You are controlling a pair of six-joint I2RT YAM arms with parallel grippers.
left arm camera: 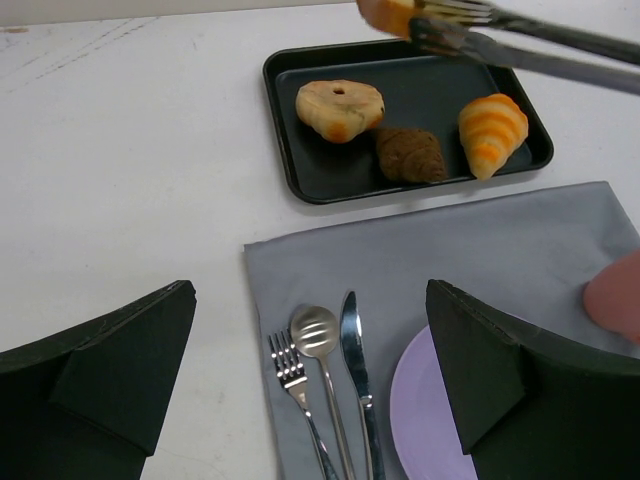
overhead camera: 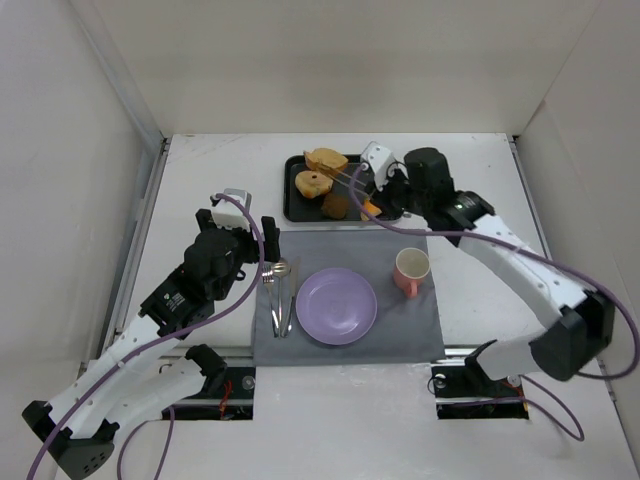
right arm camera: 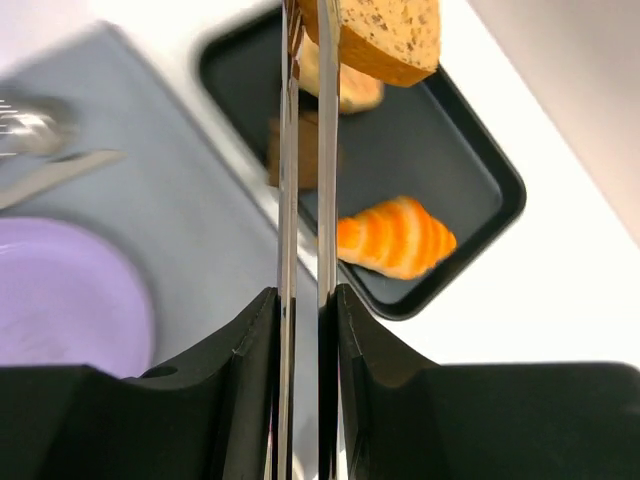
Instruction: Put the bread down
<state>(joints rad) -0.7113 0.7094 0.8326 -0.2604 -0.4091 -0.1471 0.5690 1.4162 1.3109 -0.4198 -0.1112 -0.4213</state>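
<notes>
Right gripper [right arm camera: 303, 310] clamped on 1 pair of tongs [right arm camera: 300, 150], which pinch the bread [right arm camera: 385, 35] at frame top, above the tray [right arm camera: 440, 140]. Tray holds 3: bun [left arm camera: 340, 108], brown pastry [left arm camera: 410, 153], croissant [left arm camera: 492, 130]. Left gripper [left arm camera: 310, 350] spread, bottom of frame, over 1 fork [left arm camera: 290, 375], 1 spoon [left arm camera: 315, 330], 1 knife [left arm camera: 352, 340].

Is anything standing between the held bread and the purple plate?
Yes, part of the tray with its pastries. The right tool holds tongs gripping the bread above the black tray; the bun and brown pastry on the tray, then bare grey cloth, lie between it and the purple plate. The pink cup stands aside.
</notes>
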